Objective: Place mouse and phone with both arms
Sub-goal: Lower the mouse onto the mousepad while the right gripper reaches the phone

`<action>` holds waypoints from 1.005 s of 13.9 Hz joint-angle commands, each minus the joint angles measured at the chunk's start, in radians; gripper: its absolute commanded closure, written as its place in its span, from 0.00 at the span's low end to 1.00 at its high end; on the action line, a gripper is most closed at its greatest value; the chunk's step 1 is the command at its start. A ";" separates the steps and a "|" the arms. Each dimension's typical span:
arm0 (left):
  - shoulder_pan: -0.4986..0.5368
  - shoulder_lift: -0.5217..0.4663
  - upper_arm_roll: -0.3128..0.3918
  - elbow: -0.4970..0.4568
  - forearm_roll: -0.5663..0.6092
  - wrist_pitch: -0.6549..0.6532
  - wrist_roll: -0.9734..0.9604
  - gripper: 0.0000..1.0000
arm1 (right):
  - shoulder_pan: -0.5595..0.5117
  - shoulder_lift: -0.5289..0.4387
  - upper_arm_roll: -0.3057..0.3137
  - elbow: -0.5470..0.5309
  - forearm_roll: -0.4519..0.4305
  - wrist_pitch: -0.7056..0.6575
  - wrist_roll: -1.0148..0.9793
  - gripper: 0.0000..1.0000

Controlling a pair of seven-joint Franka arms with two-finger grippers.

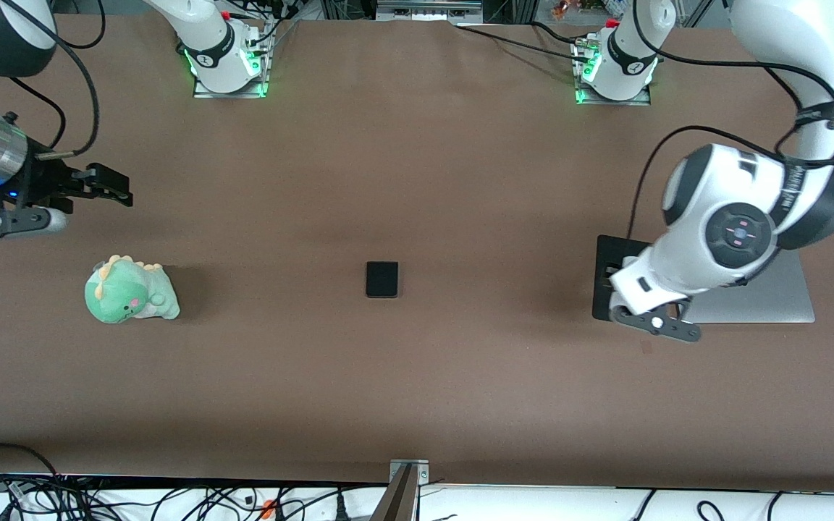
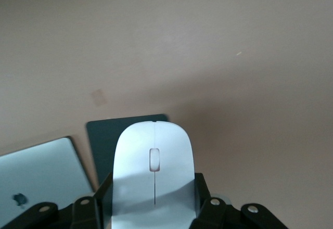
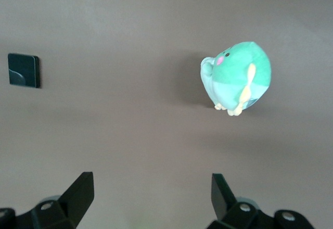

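Observation:
My left gripper [image 2: 154,196] is shut on the white mouse [image 2: 154,161], one finger on each side of it. It holds the mouse over the black mouse pad [image 2: 104,138]. In the front view the left hand [image 1: 630,293] is over the pad [image 1: 609,253] and hides the mouse. The black phone [image 1: 381,279] lies flat at the table's middle, apart from both grippers; it also shows in the right wrist view [image 3: 24,70]. My right gripper [image 1: 109,184] is open and empty over bare table at the right arm's end; its jaws stand wide apart in the right wrist view [image 3: 151,190].
A green plush dinosaur [image 1: 131,291] sits at the right arm's end, nearer to the front camera than the right gripper; it also shows in the right wrist view [image 3: 239,78]. A closed silver laptop [image 1: 757,298] lies beside the mouse pad, also in the left wrist view [image 2: 41,174].

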 commanded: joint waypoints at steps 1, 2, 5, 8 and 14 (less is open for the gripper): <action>0.107 0.003 -0.019 -0.052 -0.080 0.008 0.128 0.79 | 0.018 0.035 -0.001 0.010 -0.015 -0.014 -0.013 0.00; 0.138 0.004 -0.019 -0.074 -0.100 0.021 0.153 0.79 | 0.022 0.051 -0.001 0.011 -0.015 -0.009 -0.014 0.00; 0.167 -0.005 -0.019 -0.176 -0.112 0.083 0.158 0.79 | 0.035 0.092 -0.001 0.016 -0.012 0.003 -0.022 0.00; 0.199 -0.011 -0.017 -0.337 -0.117 0.297 0.158 0.78 | 0.052 0.129 -0.001 0.014 0.003 0.077 -0.021 0.00; 0.225 -0.005 -0.016 -0.509 -0.105 0.569 0.159 0.78 | 0.207 0.262 -0.001 0.013 0.028 0.291 0.310 0.00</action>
